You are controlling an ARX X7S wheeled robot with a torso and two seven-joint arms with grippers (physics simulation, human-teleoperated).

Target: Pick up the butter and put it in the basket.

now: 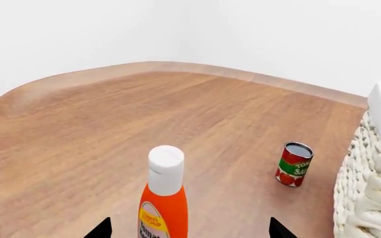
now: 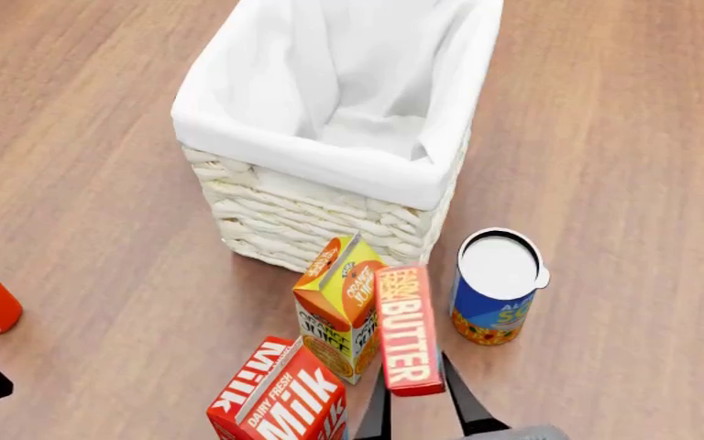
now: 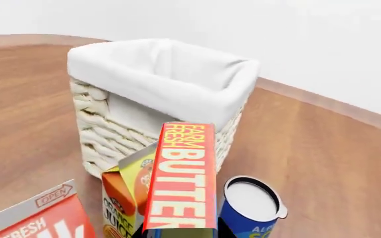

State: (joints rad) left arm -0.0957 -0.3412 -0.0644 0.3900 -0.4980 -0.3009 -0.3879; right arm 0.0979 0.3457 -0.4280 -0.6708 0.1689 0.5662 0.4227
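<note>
R gripper (image 2: 416,403) clamps butter (image 2: 407,325) over wood table (image 2: 621,137), white walls; L gripper's state unclear.

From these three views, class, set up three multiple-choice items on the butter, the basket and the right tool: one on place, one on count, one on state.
1. Where is the butter in the head view?
A. Inside the basket
B. In the right tool, on the near side of the basket
C. Flat on the table beside the ketchup bottle

2. How many gabled cartons stand near the butter?
A. Two
B. Four
C. None

3. What is inside the basket?
A. A can
B. The milk carton
C. Only its white liner, as far as can be seen

Answers:
1. B: the dark fingers flank the box's near end, outside the wicker wall.
2. A: the juice carton and the milk carton.
3. C: only folded cloth shows inside the rim.
</note>
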